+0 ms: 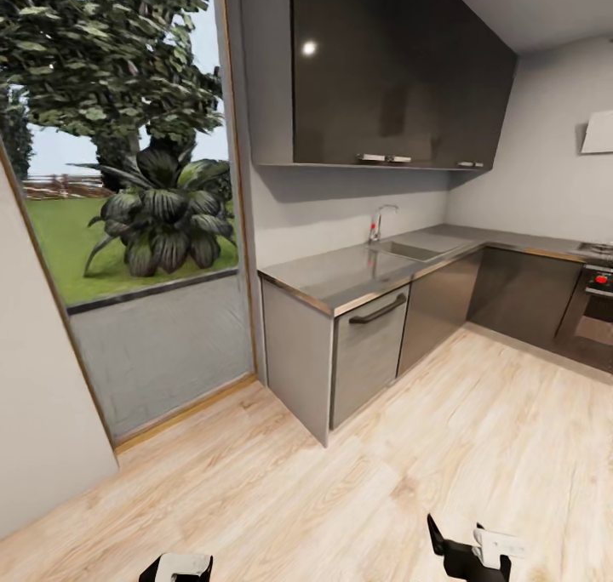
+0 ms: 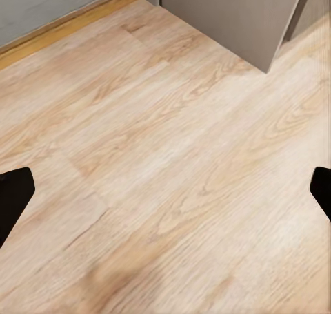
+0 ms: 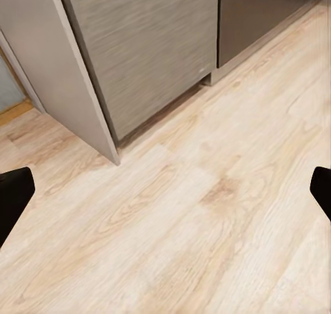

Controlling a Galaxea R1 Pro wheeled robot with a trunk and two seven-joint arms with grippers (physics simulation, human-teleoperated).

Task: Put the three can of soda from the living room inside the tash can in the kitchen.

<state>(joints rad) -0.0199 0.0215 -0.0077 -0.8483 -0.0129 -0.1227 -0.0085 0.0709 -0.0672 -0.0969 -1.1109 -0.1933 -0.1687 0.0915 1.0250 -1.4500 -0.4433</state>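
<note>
Meanwhile both claws, left (image 2: 165, 190) and right (image 3: 165, 190), hang spread and empty above the wood floor (image 1: 477, 446).

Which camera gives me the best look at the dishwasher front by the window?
Head view: the dishwasher shows whole, handle included, under the counter. Right wrist view shows its lower panel close. Left wrist view catches just a grey cabinet corner.
</note>
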